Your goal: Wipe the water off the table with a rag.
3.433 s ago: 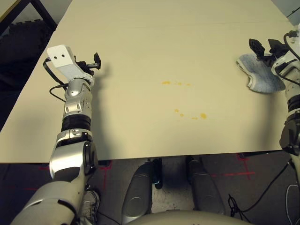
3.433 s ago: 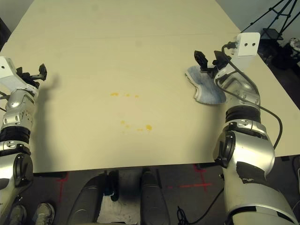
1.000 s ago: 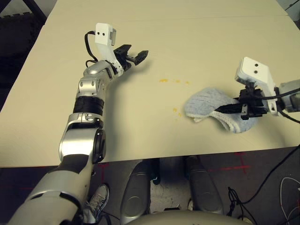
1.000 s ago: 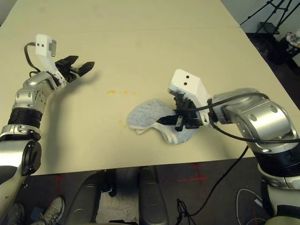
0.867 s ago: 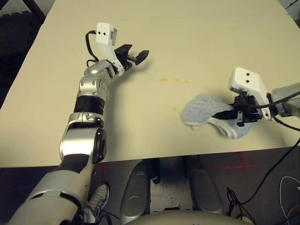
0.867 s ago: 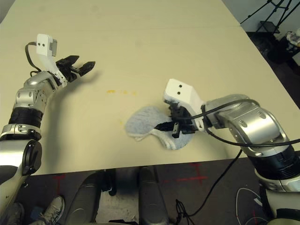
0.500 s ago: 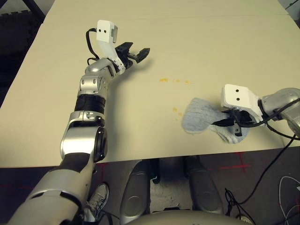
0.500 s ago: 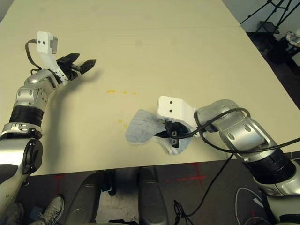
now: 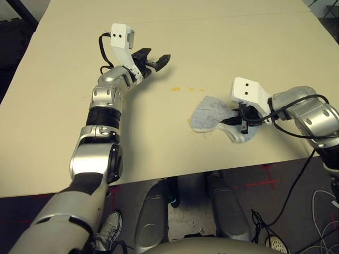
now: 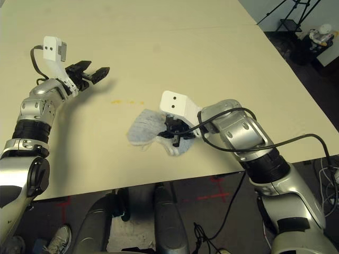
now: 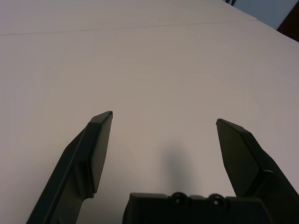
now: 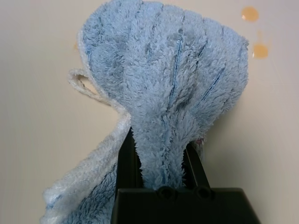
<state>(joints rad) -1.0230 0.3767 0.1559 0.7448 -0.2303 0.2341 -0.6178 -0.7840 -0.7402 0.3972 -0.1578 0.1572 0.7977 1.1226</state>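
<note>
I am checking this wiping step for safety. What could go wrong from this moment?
1. The right gripper pinches only a bunched fold of the rag, so the cloth may drag unevenly and miss drops.
2. Orange droplets lie beyond the rag's edge; a short stroke could leave them.
3. The left gripper hovers open above the table near those droplets, so a long stroke might approach it.

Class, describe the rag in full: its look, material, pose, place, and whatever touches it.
The rag is a soft, fluffy pale blue-grey cloth with darker stitched lines and a whitish edge that ends in a small loop. It lies crumpled on the table, bunched and pinched in the middle by the right end effector, which is shut on it. Its free end fans out toward the orange-yellow droplets, beside them.
</note>
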